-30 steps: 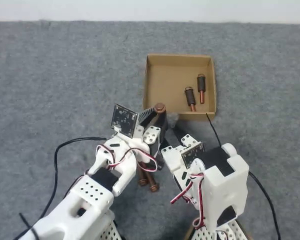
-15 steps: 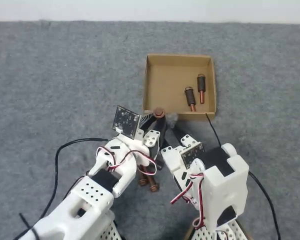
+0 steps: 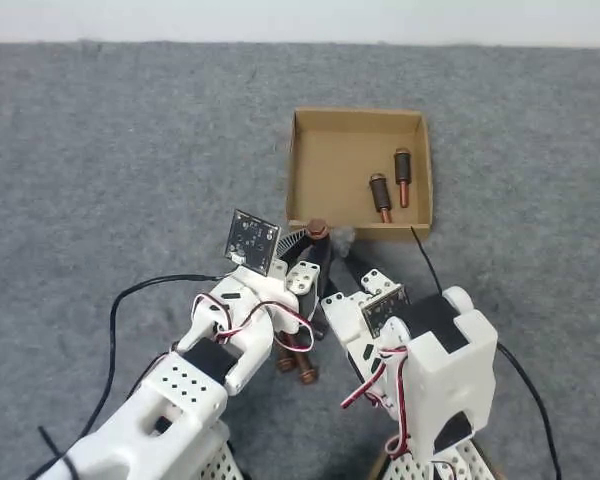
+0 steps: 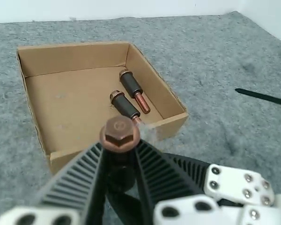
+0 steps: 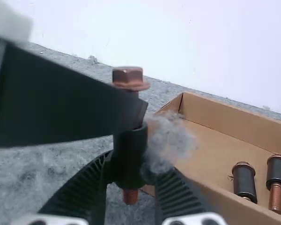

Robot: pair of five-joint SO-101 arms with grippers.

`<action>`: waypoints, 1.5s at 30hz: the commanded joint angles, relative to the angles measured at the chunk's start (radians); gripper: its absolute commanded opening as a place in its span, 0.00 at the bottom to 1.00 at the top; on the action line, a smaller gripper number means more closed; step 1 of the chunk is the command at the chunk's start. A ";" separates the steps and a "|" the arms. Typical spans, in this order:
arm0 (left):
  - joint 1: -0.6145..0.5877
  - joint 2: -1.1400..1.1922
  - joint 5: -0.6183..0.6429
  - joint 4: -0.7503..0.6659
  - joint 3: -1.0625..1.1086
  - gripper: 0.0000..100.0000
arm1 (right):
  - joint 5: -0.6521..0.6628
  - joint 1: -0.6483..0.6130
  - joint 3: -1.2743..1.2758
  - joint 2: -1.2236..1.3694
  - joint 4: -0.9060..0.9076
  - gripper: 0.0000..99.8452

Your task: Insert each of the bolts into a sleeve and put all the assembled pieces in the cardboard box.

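Observation:
A copper bolt [image 4: 119, 132] with a hex head stands upright between the fingers of my left gripper [image 4: 119, 151], which is shut on it just below the head. Its shank runs down through a black sleeve [image 5: 130, 154], and the copper tip [image 5: 129, 196] pokes out underneath. My right gripper [image 5: 130, 182] is shut on that sleeve. In the high view both grippers meet just in front of the cardboard box [image 3: 305, 165], left gripper [image 3: 314, 252] beside right gripper [image 3: 341, 254]. Two assembled pieces [image 3: 381, 196] [image 3: 403, 176] lie inside the box at its right side.
Loose copper bolts [image 3: 298, 366] lie on the grey carpet between the two arm bases. A tuft of grey fluff [image 5: 168, 140] clings near the sleeve. A black cable [image 3: 426, 256] runs past the box's near right corner. Open carpet lies left of the box.
The bolt head has dropped slightly toward the sleeve as my left gripper lowered. The right arm has stayed where it was.

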 commanded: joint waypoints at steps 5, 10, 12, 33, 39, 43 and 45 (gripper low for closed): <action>0.021 0.003 0.046 0.006 -0.015 0.03 | 0.020 0.022 -0.020 -0.047 -0.033 0.01; 0.025 0.003 0.068 0.009 -0.012 0.11 | 0.020 0.024 -0.020 -0.047 -0.033 0.01; 0.025 0.003 0.068 0.009 -0.012 0.10 | 0.020 0.024 -0.020 -0.047 -0.033 0.01; 0.011 -0.006 0.068 0.012 -0.012 0.20 | 0.021 0.024 -0.021 -0.047 -0.033 0.01; 0.005 -0.023 0.068 0.018 -0.031 0.20 | 0.021 0.024 -0.023 -0.047 -0.033 0.01; -0.037 -0.137 0.068 0.147 -0.058 0.20 | 0.021 0.024 -0.025 -0.047 -0.033 0.01; -0.034 -0.222 0.069 0.236 -0.062 0.20 | 0.021 0.024 -0.025 -0.047 -0.033 0.01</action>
